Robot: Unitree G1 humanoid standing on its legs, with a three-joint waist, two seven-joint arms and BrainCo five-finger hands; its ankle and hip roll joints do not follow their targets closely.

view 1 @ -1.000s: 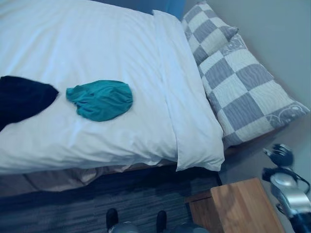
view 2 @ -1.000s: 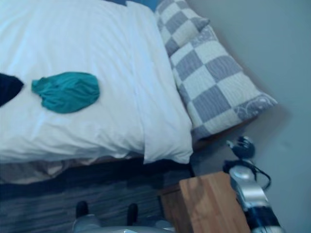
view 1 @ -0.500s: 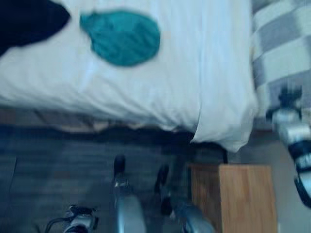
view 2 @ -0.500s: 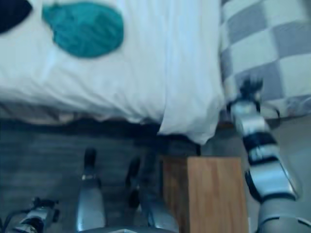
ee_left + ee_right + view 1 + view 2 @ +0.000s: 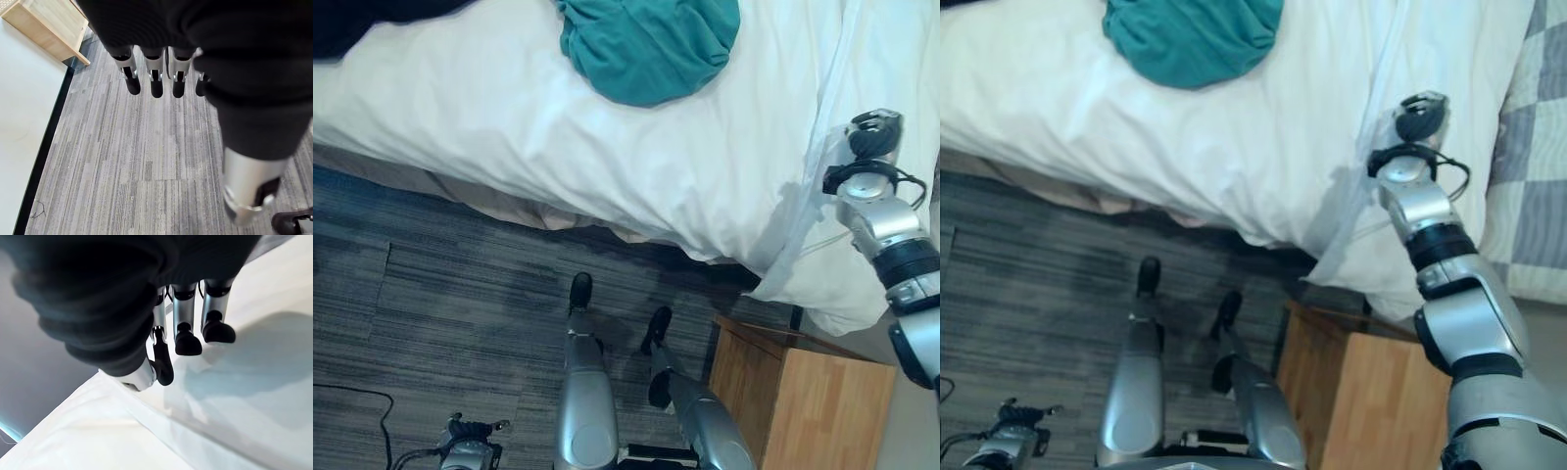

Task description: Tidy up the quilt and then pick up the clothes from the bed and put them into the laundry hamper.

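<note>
One hand matters: my right hand (image 5: 1417, 119), fingers mostly closed and empty, hangs over the quilt's (image 5: 636, 166) folded edge, nearer than my left.

This is a bedroom. A bed (image 5: 607, 166) takes up most of the head views, covered by a white quilt (image 5: 1263, 147) with a teal garment (image 5: 646, 44) lying on top, and a grey-and-white checked pillow (image 5: 1538, 176) sits at one end. A small wooden bedside cabinet (image 5: 803, 397) stands on grey striped carpet (image 5: 146, 166) beside the bed.
</note>
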